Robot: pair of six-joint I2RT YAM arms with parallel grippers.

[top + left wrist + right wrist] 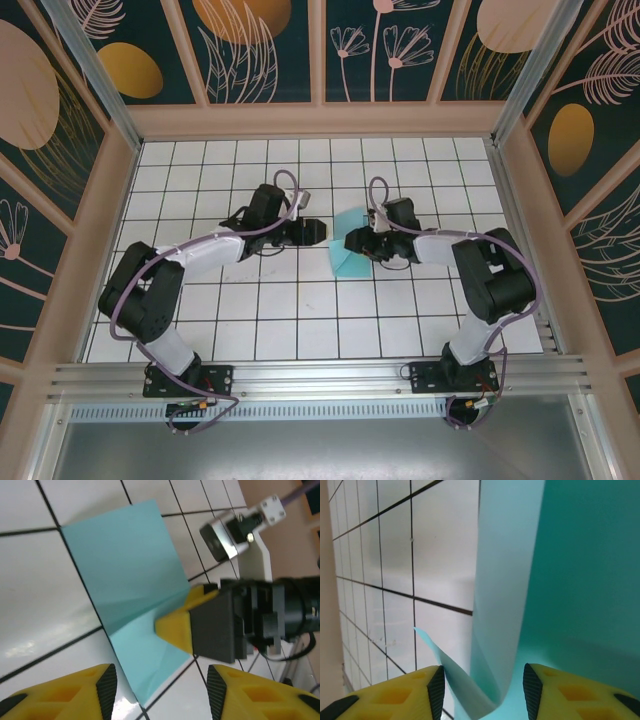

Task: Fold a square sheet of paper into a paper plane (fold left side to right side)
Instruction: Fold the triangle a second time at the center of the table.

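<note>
White gridded table (270, 300), seen from overhead, with both arms reaching to mid-frame. The square sheet of paper (346, 264) lies just right of centre, under the right gripper (358, 243). The left gripper (312, 232) hovers just to its left, probably placed to press the coming crease. Both pincers are released, jaws parted. In the right wrist view a flap curls upward through the gap between the fingers (435, 690), unpinched, apparently being pushed over for the fold. The sheet is plain light turquoise, part flat, part lifted, with faint diagonal creases.
</note>
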